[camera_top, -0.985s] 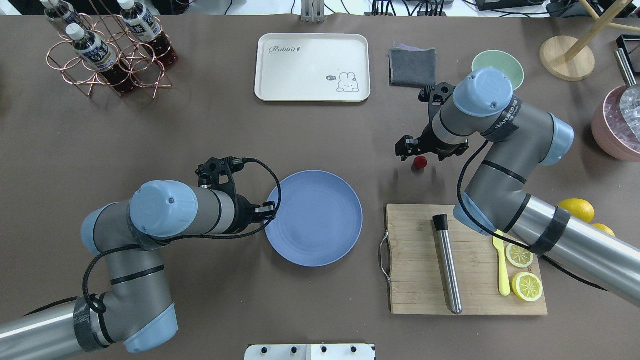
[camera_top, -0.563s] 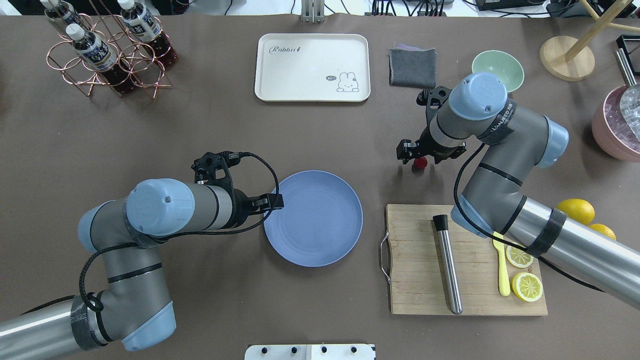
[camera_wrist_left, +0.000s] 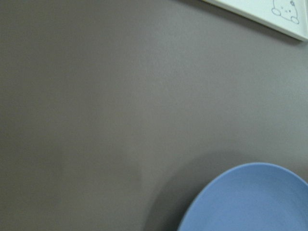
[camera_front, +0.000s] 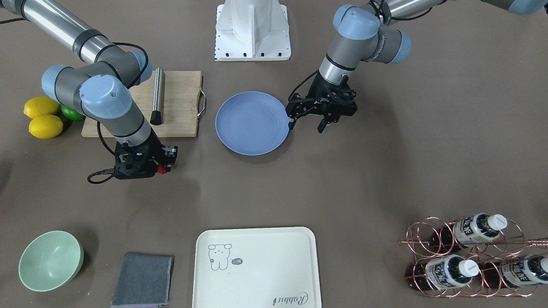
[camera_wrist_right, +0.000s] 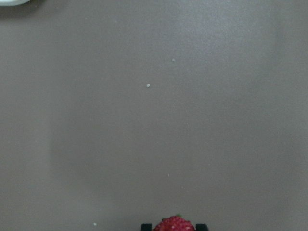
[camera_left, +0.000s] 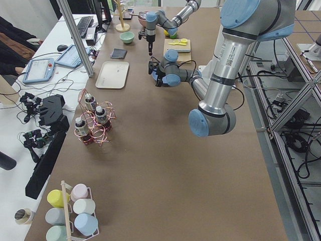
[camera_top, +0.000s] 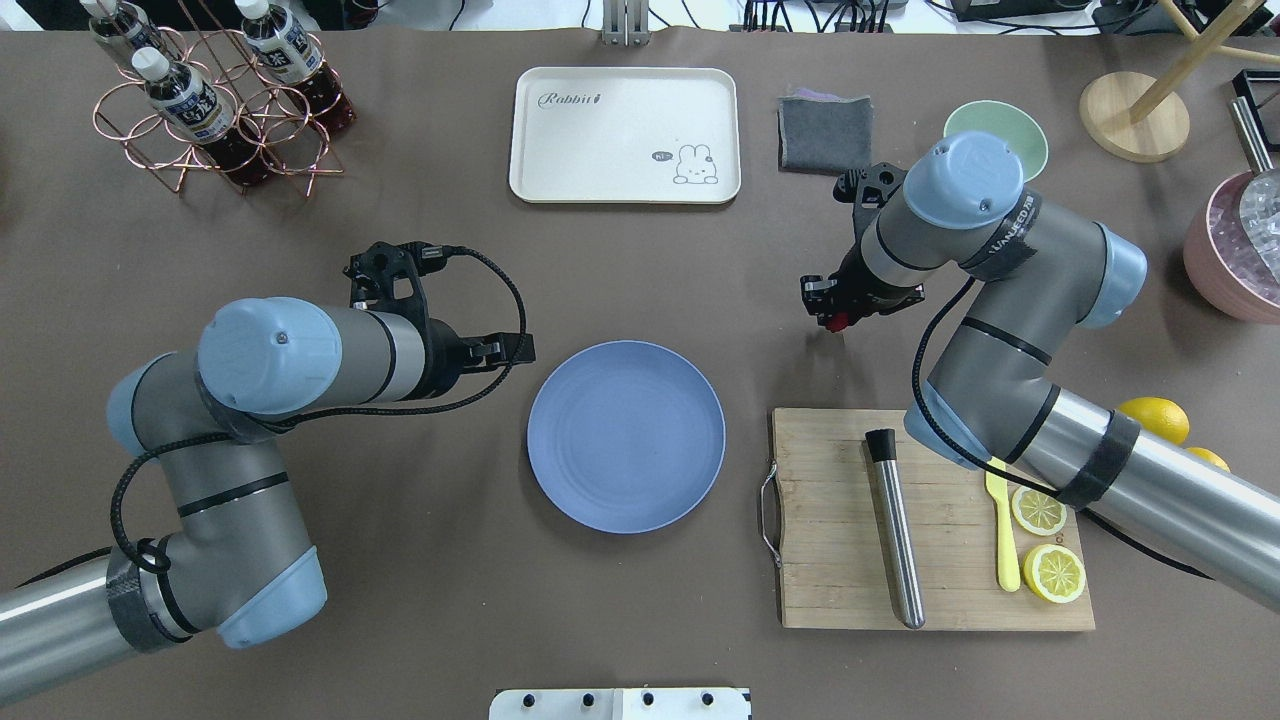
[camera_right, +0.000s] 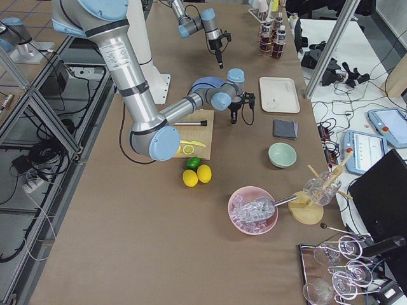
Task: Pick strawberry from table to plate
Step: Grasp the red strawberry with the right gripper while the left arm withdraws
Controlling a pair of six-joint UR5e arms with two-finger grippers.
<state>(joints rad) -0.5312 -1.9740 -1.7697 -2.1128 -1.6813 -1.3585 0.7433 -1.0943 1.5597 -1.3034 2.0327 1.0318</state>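
Observation:
The small dark-red strawberry (camera_wrist_right: 173,224) sits between the fingertips of my right gripper (camera_top: 838,312), which is shut on it. It is just over the brown table (camera_top: 400,250), to the right of the plate; whether it touches the table I cannot tell. From the front the strawberry (camera_front: 162,169) pokes out under that gripper (camera_front: 164,166). The round blue plate (camera_top: 626,437) lies with nothing on it at the table's middle. My left gripper (camera_front: 306,125) hangs open beside the plate's (camera_front: 252,123) rim, holding nothing.
A wooden cutting board (camera_top: 840,590) right of the plate carries a steel muddler (camera_top: 895,530), a yellow knife and lemon slices. Whole lemons (camera_top: 1155,418) lie beyond it. At the back stand a cream tray (camera_top: 625,135), grey cloth (camera_top: 825,130), green bowl (camera_top: 1000,125) and bottle rack (camera_top: 215,100).
My right gripper came down over the strawberry and shut on it. My left arm drew back to the left, off the plate's edge.

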